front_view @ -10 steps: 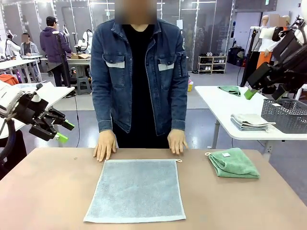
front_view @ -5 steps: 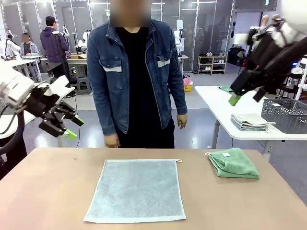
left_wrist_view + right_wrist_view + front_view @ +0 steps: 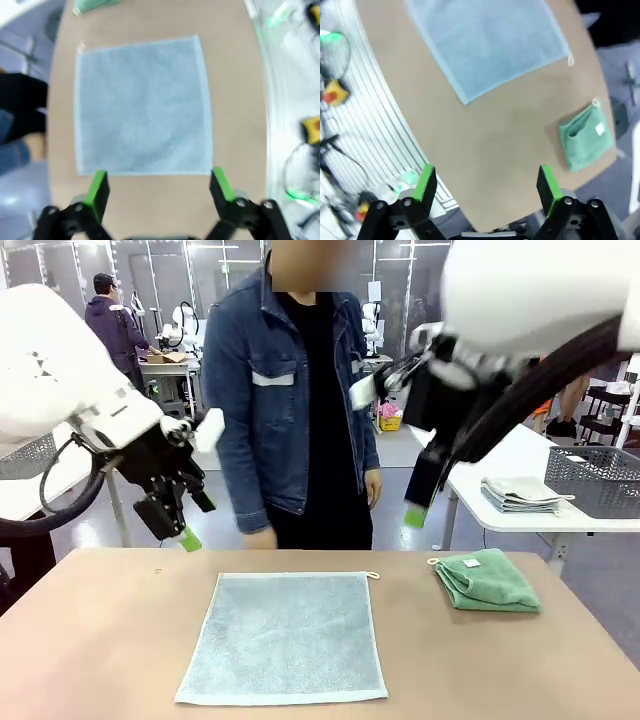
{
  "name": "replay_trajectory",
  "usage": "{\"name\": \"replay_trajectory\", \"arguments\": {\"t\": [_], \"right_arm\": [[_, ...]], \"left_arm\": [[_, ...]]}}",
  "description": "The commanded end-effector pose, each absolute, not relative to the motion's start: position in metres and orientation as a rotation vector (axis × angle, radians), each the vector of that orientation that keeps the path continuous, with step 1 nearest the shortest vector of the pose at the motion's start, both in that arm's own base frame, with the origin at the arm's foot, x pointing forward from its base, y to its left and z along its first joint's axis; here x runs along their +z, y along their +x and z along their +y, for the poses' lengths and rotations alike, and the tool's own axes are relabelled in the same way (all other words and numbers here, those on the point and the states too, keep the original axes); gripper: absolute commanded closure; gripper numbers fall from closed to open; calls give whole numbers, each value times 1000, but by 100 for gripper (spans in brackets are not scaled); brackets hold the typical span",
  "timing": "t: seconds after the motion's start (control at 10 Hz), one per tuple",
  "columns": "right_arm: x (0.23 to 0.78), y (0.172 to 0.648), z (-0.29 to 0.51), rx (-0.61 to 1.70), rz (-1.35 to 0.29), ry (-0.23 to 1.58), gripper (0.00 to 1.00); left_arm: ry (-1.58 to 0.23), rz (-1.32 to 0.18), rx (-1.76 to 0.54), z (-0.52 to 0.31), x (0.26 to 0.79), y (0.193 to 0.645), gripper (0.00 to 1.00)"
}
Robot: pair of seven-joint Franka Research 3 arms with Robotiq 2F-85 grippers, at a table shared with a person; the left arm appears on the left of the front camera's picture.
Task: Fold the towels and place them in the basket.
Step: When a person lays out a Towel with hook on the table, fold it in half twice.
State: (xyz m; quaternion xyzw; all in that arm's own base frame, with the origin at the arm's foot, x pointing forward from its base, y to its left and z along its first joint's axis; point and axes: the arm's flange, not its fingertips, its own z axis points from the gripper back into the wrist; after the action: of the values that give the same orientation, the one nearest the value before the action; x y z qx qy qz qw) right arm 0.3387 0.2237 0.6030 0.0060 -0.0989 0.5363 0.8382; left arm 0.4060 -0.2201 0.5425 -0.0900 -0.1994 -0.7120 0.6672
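Observation:
A pale blue-grey towel (image 3: 285, 637) lies spread flat in the middle of the brown table, also seen under my left wrist (image 3: 142, 105) and at the top of the right wrist view (image 3: 485, 42). A mint green towel (image 3: 490, 582) with a white tag sits folded at the right (image 3: 585, 137). My left gripper (image 3: 197, 523) hangs open above the table's far left, short of the flat towel's edge (image 3: 159, 180). High over the far right, my right gripper (image 3: 415, 512) is open and empty (image 3: 486, 179). The dark mesh basket (image 3: 595, 480) stands on a white side table.
A person in a denim jacket stands at the far edge, one hand (image 3: 372, 485) hanging at the side. A stack of folded towels (image 3: 520, 493) lies on the white side table (image 3: 470, 455) next to the basket. Bare brown tabletop (image 3: 90, 640) surrounds both towels.
Both arms have swung in from the sides toward the middle, above the table's far edge. The person has lifted both hands off the table and stepped back. The left gripper finished opening.

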Motion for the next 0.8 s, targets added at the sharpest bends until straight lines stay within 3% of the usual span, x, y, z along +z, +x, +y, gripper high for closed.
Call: {"name": "replay_trajectory", "arguments": {"t": [0.0, 0.4, 0.7], "right_arm": [[568, 335, 229, 1398, -173, -33, 0], [488, 331, 269, 1529, -129, -89, 0], [468, 339, 281, 1548, -118, -78, 0]], "left_arm": [[-117, -339, -1568, -230, 539, 383, 0], [31, -190, -1596, -248, 512, 338, 0], [17, -157, -1596, -243, 490, 328, 0]]}}
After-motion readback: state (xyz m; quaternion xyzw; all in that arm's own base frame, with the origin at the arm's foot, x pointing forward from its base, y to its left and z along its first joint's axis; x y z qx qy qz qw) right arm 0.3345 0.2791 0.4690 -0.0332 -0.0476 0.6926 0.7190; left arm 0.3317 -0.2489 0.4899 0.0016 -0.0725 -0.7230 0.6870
